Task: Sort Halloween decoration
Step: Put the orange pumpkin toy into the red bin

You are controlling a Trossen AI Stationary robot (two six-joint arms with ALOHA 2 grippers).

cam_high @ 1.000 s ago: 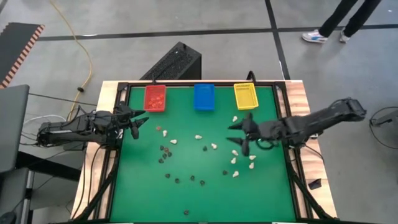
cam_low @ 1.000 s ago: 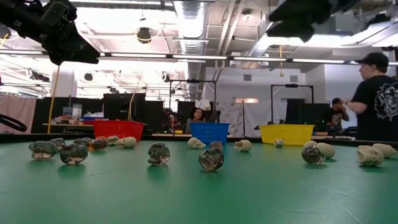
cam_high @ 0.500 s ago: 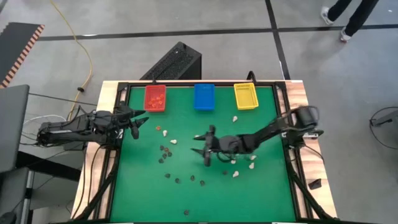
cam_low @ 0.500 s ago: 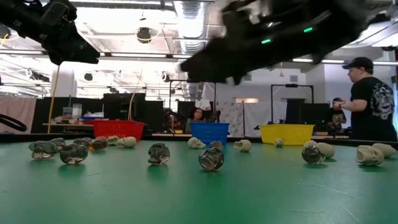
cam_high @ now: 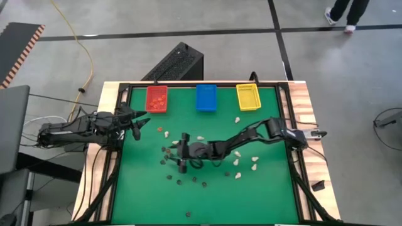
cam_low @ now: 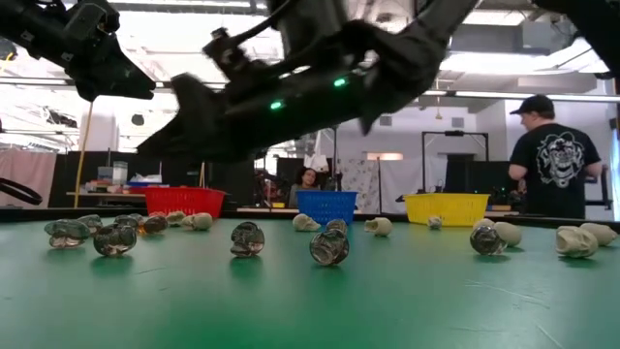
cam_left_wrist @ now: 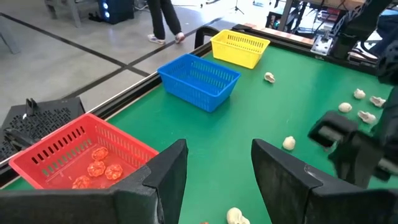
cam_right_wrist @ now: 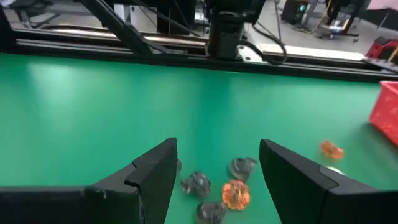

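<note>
Right gripper (cam_high: 182,154), jaws wide open and empty, is reaching over the small orange-brown pumpkin trinket (cam_right_wrist: 235,193) among dark ones left of centre on the green table (cam_high: 270,194); next needs lowering and closing, while left gripper (cam_high: 139,125) is waiting open near the red plastic bin (cam_high: 157,99).

Overhead, table-level and two wrist views, all sharing the green table (cam_high: 207,125).
</note>
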